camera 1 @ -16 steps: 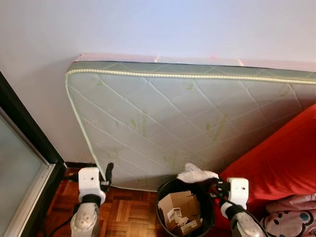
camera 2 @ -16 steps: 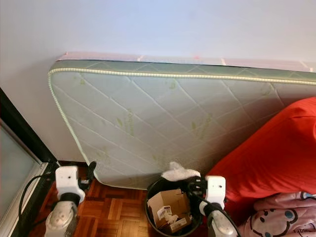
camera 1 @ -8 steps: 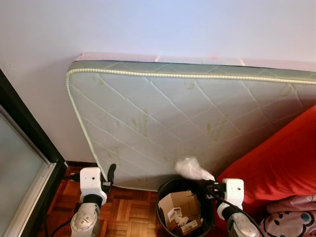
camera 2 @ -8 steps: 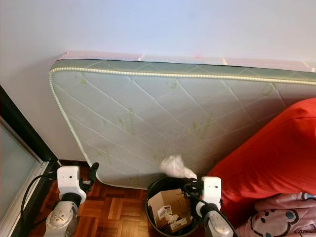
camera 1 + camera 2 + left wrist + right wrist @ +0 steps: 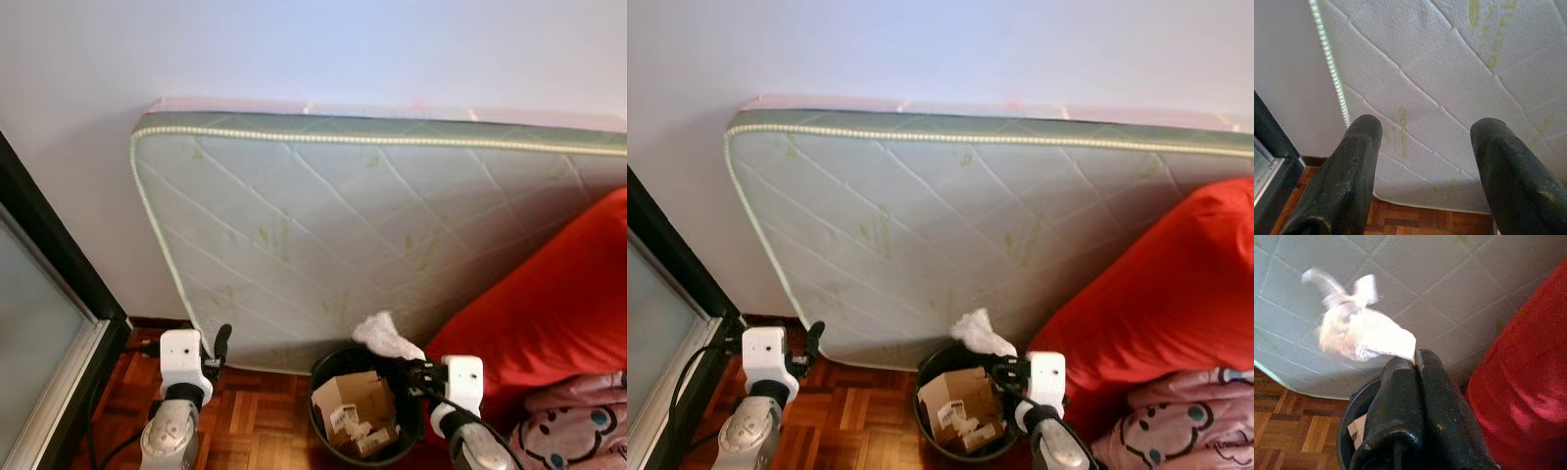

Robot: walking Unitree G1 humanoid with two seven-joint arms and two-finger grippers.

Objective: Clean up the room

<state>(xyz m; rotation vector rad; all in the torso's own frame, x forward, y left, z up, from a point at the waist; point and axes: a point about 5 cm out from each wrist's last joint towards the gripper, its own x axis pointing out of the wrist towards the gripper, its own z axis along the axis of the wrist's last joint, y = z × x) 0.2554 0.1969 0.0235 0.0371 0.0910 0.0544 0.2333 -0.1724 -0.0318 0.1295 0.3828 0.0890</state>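
Low against a pale wall, a quilted mattress [image 5: 372,235] stands on edge on the parquet floor [image 5: 245,421], and in front of it sits a black bin [image 5: 323,431] already holding a cardboard box [image 5: 355,406]. Above the bin's far rim, the right claw [image 5: 1414,363] is pinched shut on a crumpled white tissue [image 5: 1359,335], beside a red cushion [image 5: 549,323], while the left claw [image 5: 1422,161] hangs with its fingers spread and nothing between them. By the look of it, cleanup is partly done: some rubbish is binned, and the tissue is not yet dropped in.
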